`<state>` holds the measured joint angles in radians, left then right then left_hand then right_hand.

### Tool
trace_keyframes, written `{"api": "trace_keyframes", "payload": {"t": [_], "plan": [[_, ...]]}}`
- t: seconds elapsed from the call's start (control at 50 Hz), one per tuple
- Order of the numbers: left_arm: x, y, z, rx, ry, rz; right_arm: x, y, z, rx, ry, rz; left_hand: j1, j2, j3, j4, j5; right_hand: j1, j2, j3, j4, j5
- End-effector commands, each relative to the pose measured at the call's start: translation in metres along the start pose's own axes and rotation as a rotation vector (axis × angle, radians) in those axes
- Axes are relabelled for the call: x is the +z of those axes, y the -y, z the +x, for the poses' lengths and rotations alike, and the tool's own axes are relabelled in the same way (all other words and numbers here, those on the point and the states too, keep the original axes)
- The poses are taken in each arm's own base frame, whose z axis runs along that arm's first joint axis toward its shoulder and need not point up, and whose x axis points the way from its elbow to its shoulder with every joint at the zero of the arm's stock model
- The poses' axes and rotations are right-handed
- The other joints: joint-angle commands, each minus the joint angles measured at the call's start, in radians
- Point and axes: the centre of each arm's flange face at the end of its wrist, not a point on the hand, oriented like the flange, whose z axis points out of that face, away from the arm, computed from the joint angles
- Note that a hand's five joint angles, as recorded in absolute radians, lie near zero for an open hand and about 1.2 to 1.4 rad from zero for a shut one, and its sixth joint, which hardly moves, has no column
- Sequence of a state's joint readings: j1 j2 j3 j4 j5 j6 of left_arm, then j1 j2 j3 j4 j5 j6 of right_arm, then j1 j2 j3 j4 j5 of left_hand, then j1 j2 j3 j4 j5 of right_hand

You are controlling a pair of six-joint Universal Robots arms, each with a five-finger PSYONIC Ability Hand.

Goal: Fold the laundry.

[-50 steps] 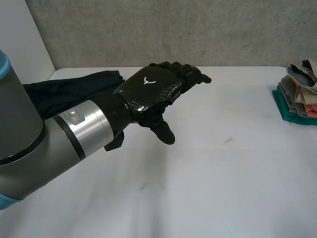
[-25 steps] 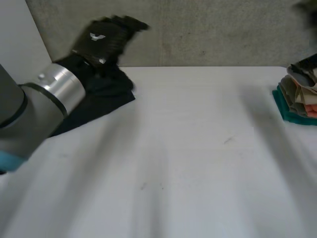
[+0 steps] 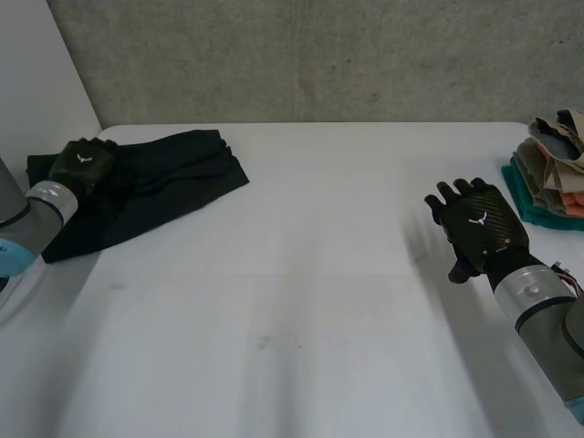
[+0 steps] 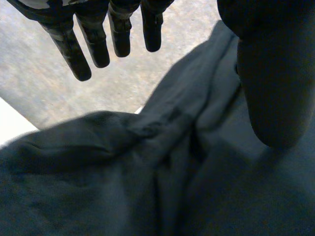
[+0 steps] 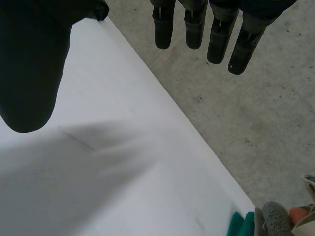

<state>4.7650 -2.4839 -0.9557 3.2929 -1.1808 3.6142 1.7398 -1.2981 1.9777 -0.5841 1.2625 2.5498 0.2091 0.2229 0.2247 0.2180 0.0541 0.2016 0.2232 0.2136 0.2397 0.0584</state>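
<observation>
I see the dark garment [image 3: 155, 178] lying rumpled at the far left corner of the white table [image 3: 301, 301]. My left hand [image 3: 82, 164] is over the garment's left end. Its fingers [image 4: 93, 44] are straight and spread, gripping nothing, and the cloth lies below the palm and thumb. My right hand [image 3: 479, 228] hangs above the table's right side with its fingers [image 5: 216, 39] straight and empty, near the stack of folded clothes [image 3: 547, 173] at the table's right edge.

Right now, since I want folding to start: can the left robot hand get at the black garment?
Probably yes: the left robot hand is over the black garment at its left end, fingers open, with nothing between them.
</observation>
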Motion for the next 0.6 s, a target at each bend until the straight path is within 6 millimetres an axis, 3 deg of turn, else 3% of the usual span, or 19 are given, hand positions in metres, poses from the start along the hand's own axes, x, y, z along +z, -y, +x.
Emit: {"api": "trace_keyframes", "payload": {"t": [0.02, 0.16, 0.6], "plan": [[-0.012, -0.01, 0.019, -0.076, -0.139, -0.091, -0.001, -0.003, -0.001, 0.015, 0.004, -0.007, 0.157, 0.143, 0.141, 0.148, 0.138, -0.027, -0.049, -0.039, -0.065, -0.058], [-0.019, -0.011, 0.036, -0.095, -0.187, -0.14, 0.0, -0.007, -0.004, 0.02, 0.013, -0.02, 0.227, 0.213, 0.212, 0.218, 0.208, -0.027, -0.049, -0.039, -0.065, -0.058], [0.007, -0.029, 0.034, -0.041, -0.083, -0.093, -0.001, -0.008, -0.003, 0.02, 0.011, -0.025, 0.623, 0.61, 0.608, 0.614, 0.604, -0.027, -0.049, -0.039, -0.065, -0.058]]}}
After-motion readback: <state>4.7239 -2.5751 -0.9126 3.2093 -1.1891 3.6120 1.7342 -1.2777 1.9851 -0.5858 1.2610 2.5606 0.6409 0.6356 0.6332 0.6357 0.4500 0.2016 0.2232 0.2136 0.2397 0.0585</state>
